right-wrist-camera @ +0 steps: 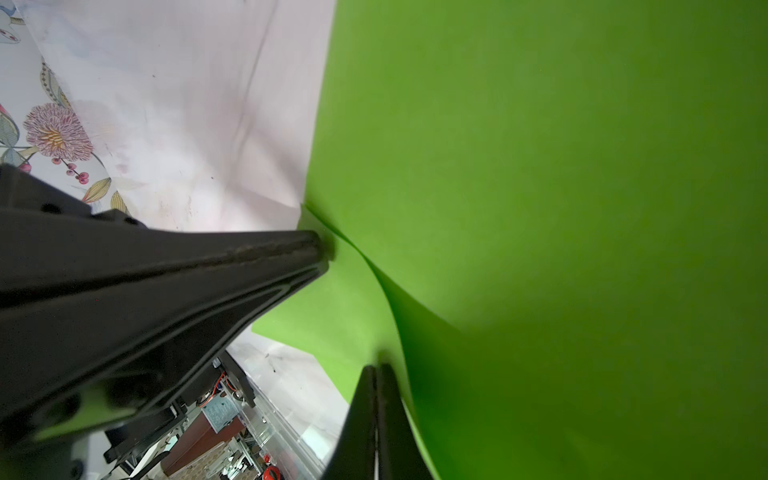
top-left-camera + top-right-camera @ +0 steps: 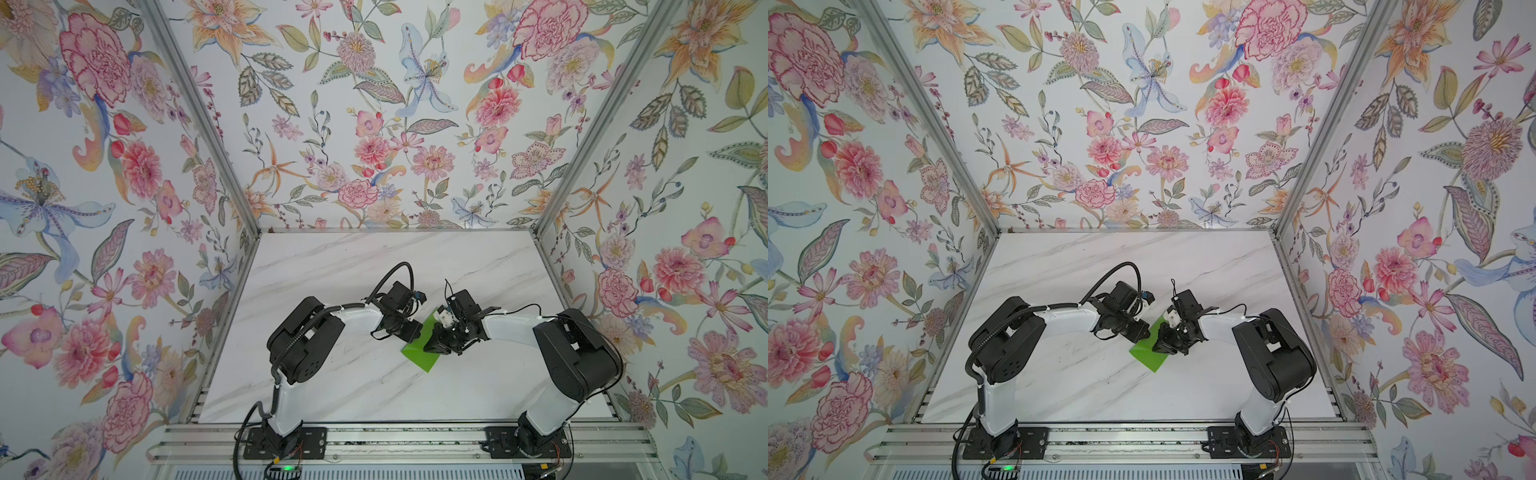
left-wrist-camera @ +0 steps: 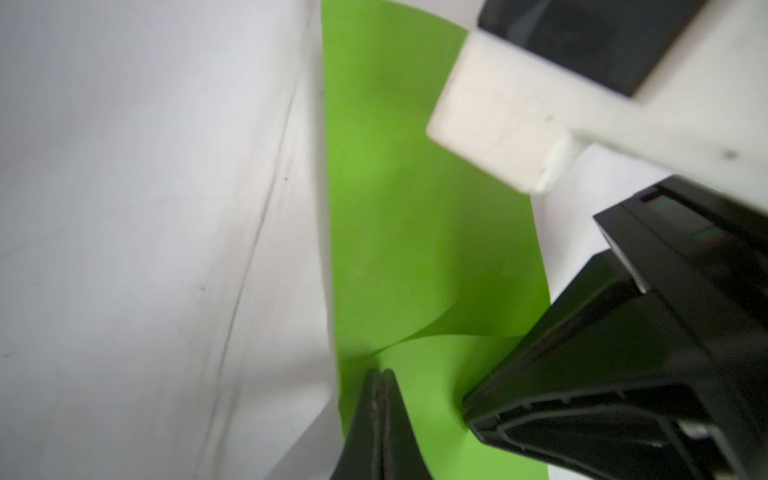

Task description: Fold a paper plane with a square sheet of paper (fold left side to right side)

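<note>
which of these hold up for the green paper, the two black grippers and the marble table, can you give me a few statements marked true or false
1. The thin bright green sheet of paper lies on the white marble tabletop. True.
2. The left gripper has its jaws spread wide. False: the jaws are closed together, with the tip at the paper.
3. The paper lies flat in a single layer. False: the left wrist view shows one layer curling up over another.
4. The right gripper is shut, with its tip at the paper. True.
5. A second sheet, a red one, lies near the back wall. False: the green sheet is the only paper in view.
</note>
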Tool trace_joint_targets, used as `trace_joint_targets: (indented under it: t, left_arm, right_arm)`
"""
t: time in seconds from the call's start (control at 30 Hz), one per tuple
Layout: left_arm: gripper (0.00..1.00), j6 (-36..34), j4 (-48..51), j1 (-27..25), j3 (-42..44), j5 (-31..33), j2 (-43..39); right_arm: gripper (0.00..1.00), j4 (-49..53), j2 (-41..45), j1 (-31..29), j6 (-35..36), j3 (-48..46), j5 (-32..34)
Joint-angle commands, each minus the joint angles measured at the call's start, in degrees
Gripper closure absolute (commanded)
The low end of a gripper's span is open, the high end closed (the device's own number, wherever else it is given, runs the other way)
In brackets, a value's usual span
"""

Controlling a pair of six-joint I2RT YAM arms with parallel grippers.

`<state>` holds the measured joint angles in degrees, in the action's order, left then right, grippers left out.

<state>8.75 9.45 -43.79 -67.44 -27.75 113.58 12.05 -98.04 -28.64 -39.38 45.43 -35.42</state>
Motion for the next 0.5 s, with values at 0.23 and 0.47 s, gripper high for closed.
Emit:
trace_joint_targets:
  t: [0.23,0.47]
  left_arm:
    - [0.91,0.62,11.27,-0.86,0.42,8.41,-7.09]
    - [0.90,8.81,10.98,-1.11,3.76,8.59,-15.10]
  right_arm:
    - [0.95,-7.39,-2.80,0.09,-6.97,-6.72,0.26]
    - [0.96,-19.51,-2.28,-1.97,-18.59,-11.83,-0.14]
